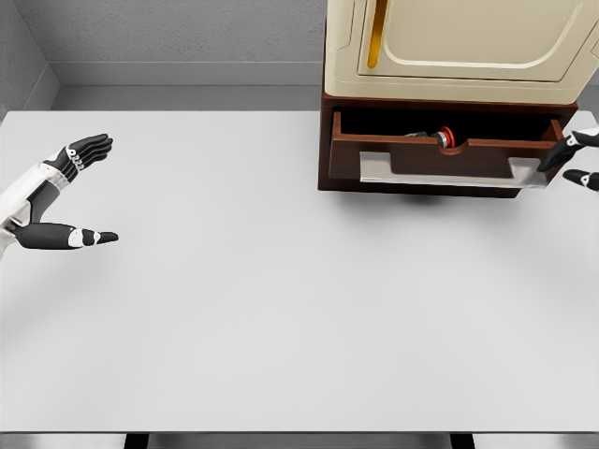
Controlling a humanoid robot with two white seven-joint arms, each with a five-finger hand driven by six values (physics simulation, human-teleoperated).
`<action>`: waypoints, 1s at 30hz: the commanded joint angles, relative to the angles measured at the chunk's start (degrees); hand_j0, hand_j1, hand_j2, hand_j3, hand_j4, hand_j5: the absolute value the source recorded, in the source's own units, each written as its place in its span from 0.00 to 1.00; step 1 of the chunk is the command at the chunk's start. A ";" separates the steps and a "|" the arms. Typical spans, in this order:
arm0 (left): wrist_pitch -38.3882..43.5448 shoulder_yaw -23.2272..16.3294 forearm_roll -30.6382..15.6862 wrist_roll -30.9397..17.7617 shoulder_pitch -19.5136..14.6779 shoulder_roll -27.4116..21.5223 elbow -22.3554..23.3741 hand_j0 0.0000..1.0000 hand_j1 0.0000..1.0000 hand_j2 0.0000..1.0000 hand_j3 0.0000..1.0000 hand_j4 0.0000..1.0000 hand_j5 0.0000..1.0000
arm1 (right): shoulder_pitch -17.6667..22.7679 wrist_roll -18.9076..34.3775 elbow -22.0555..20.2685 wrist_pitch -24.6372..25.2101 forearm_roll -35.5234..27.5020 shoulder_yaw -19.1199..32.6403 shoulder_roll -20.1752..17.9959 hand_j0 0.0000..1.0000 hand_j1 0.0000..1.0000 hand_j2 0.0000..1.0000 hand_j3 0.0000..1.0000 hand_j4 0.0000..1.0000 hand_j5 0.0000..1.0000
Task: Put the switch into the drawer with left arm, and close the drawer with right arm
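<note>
The switch (443, 137), a small grey part with a red and white round end, lies inside the open brown drawer (449, 157) under the cream cabinet (459, 47). The drawer's silver handle (449, 171) faces me. My left hand (80, 192) is far off at the table's left edge, fingers spread, holding nothing. At the right picture edge my right hand (578, 161) sits beside the drawer's right front corner, dark fingers extended, holding nothing. Whether it touches the drawer front I cannot tell.
The white table (281, 309) stretches across the view with grey walls behind. The dark brown cabinet base (326, 140) stands at the table's back right, carrying the cream unit with a yellow handle (375, 33).
</note>
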State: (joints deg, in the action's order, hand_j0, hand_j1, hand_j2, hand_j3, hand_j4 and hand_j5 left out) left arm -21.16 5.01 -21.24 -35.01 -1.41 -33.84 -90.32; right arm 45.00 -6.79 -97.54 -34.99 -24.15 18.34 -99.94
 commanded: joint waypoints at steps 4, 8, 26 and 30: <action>0.07 0.00 -0.38 0.01 0.00 0.00 -0.04 1.00 1.00 1.00 1.00 1.00 1.00 | 0.00 -0.06 0.95 -0.01 2.00 -3.22 -0.06 0.52 0.52 0.52 0.52 0.52 0.52; 0.07 0.00 -0.38 0.01 0.00 0.00 -0.04 1.00 1.00 1.00 1.00 1.00 1.00 | 0.00 -0.06 3.41 -0.01 3.67 -3.49 -0.06 0.52 0.52 0.52 0.52 0.52 0.52; 0.07 0.52 -0.03 0.01 0.00 0.79 -0.04 1.00 1.00 1.00 1.00 1.00 1.00 | 0.00 -0.24 -3.62 -0.01 6.04 -2.52 -0.06 0.52 0.52 0.52 0.52 0.52 0.52; 0.07 0.79 0.06 0.01 0.00 0.97 0.05 1.00 1.00 1.00 1.00 1.00 1.00 | 0.00 -0.33 -3.62 -0.01 5.43 -1.20 -0.06 0.53 0.53 0.53 0.53 0.53 0.53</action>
State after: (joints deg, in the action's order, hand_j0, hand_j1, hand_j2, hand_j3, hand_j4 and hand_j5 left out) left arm -21.16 5.73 -20.82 -35.01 -1.41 -32.94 -90.25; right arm 45.00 -7.04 -101.07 -34.99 -18.11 16.63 -99.94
